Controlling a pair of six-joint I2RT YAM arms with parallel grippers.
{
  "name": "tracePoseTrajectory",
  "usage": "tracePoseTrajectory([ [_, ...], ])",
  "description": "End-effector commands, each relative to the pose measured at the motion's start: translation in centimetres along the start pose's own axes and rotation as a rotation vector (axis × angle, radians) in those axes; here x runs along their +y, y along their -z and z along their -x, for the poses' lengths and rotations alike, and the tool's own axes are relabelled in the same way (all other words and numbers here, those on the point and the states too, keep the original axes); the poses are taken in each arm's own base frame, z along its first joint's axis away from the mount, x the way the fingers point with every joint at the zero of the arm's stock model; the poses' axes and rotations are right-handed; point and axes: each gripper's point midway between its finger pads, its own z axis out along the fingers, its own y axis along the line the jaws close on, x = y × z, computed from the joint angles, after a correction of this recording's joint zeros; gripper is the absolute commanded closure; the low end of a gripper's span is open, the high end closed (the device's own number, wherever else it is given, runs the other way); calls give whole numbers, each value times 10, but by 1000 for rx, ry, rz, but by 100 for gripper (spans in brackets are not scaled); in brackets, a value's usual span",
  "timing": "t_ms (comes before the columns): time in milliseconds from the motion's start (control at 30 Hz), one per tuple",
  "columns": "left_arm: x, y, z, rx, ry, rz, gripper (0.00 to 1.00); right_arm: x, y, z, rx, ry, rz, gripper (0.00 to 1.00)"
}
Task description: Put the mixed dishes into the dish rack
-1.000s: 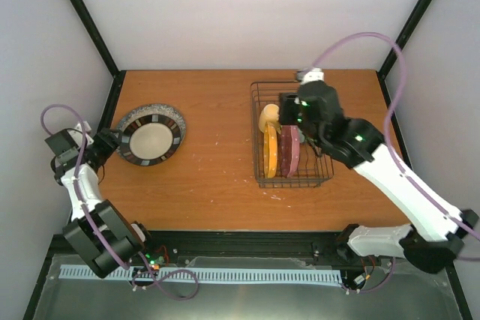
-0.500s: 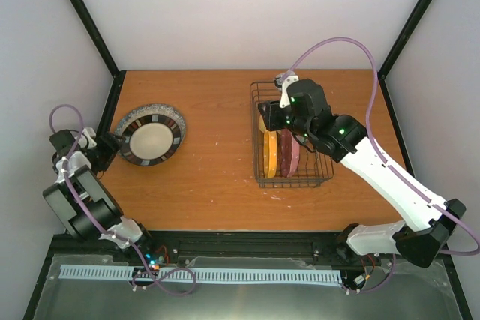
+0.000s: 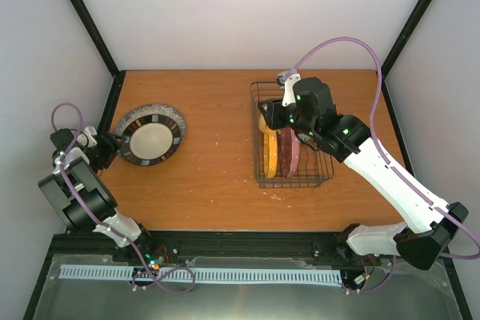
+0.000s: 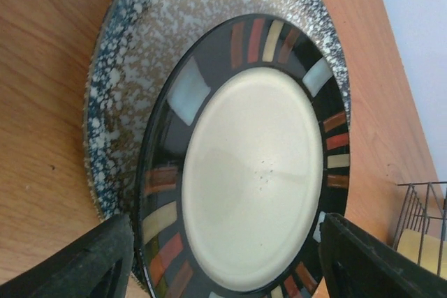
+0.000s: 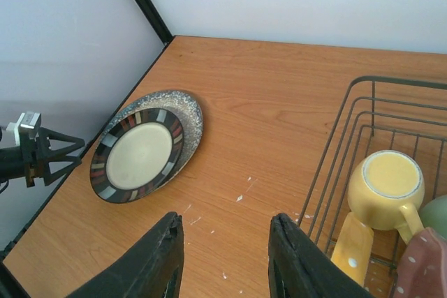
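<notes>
The dark wire dish rack [image 3: 296, 183] stands at the right. It holds the yellow mug [image 3: 265, 121], the orange-yellow plate [image 3: 270, 153] and the maroon-pink speckled plate [image 3: 289, 151], both plates on edge. The pale green bowl [image 5: 439, 211] peeks in beside the mug [image 5: 385, 179]. The grey speckled plate [image 3: 174, 113] lies flat at the left under a smaller black plate with coloured stripes [image 3: 152, 140]. My left gripper [image 3: 106, 148] is open at their left edge, and its fingers hover just short of the striped plate's rim [image 4: 230, 270]. My right gripper [image 3: 272, 114] is open and empty over the rack's left side.
The table is wood, with black frame posts at its back corners and white walls close on both sides. In the right wrist view the rack's rim [image 5: 405, 82] is at the right and bare wood lies below the fingers [image 5: 150, 256].
My right gripper has swung left, from over the rack's middle to over its left side. My left arm's elbow has folded back. Its gripper stays at the plates' left edge.
</notes>
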Motion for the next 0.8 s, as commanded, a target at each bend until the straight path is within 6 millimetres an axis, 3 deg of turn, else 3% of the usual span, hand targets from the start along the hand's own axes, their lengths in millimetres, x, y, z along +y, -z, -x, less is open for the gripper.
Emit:
tracePoseTrajectory([
  [0, -19, 9, 22, -52, -79, -57, 29, 4, -1, 3, -17, -3, 35, 66],
  [133, -26, 14, 22, -70, -97, -80, 33, 4, -4, 0, -12, -6, 42, 66],
  [300, -18, 7, 19, -51, -83, -55, 33, 3, -5, 0, -12, 0, 38, 66],
  [533, -7, -15, 17, 3, -106, 23, 34, 3, -7, -2, -6, 6, 44, 66],
  [767, -11, -34, 22, 35, -140, 68, 34, -1, -9, -8, 4, -1, 39, 66],
])
